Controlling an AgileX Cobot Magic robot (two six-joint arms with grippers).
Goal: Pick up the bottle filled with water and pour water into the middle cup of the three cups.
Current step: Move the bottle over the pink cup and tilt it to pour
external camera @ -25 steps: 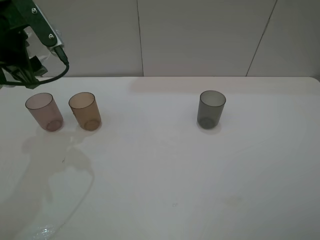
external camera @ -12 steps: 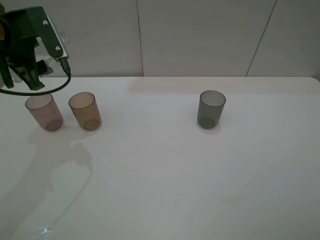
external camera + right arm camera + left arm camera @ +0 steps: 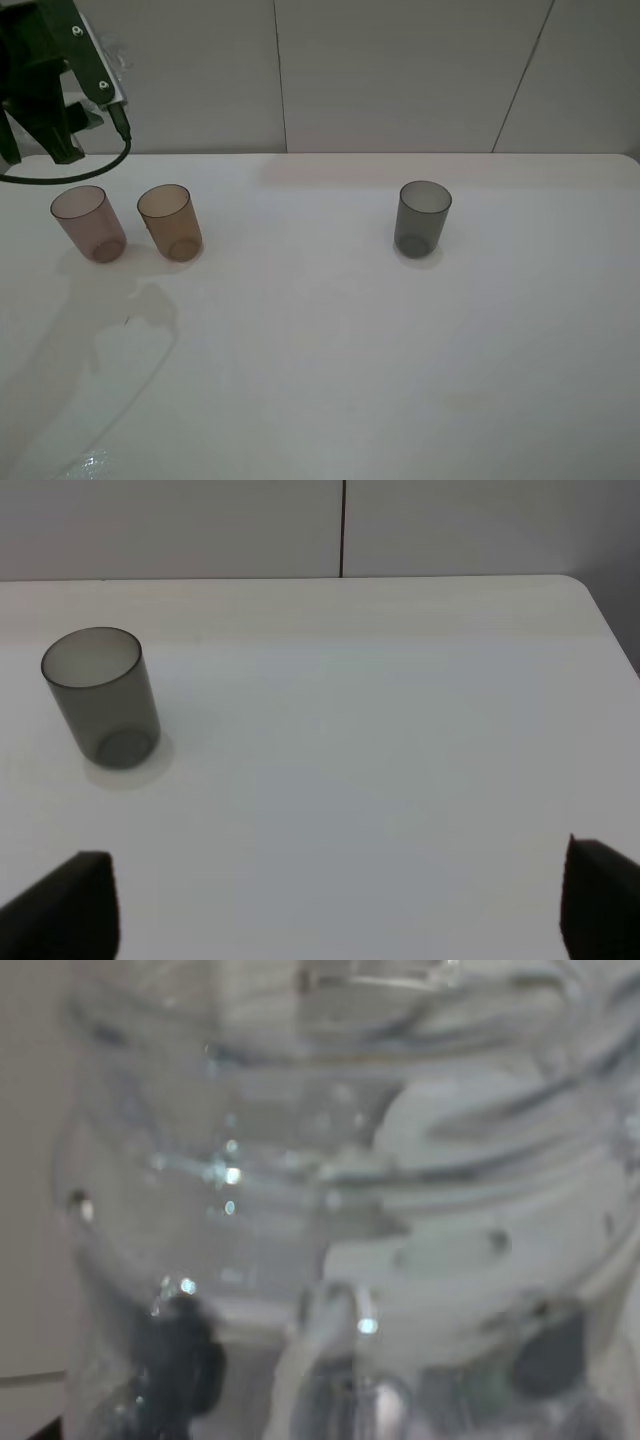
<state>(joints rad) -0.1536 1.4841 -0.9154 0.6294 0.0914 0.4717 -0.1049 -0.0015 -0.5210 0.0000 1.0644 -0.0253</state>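
Pale panelled wall behind white desk [image 3: 400,380]. L hand [image 3: 42,120] hangs over far-left corner, clamped on the clear bottle [image 3: 320,1160], which fills the L wrist view; water level unclear. Vs. 0.5 s ago, hand sits slightly higher and its shadow has shifted; cups unmoved. Judged: bottle lifted, pour not begun, hand nearer the pinkish-mauve cup [image 3: 88,223] than the amber middle cup [image 3: 169,221] just beside it, so a shift toward the right edge is needed. Dark grey cup [image 3: 423,217] stands well apart, with bare desk between and toward the near edge. R hand [image 3: 340,900] idle, fingers spread wide.
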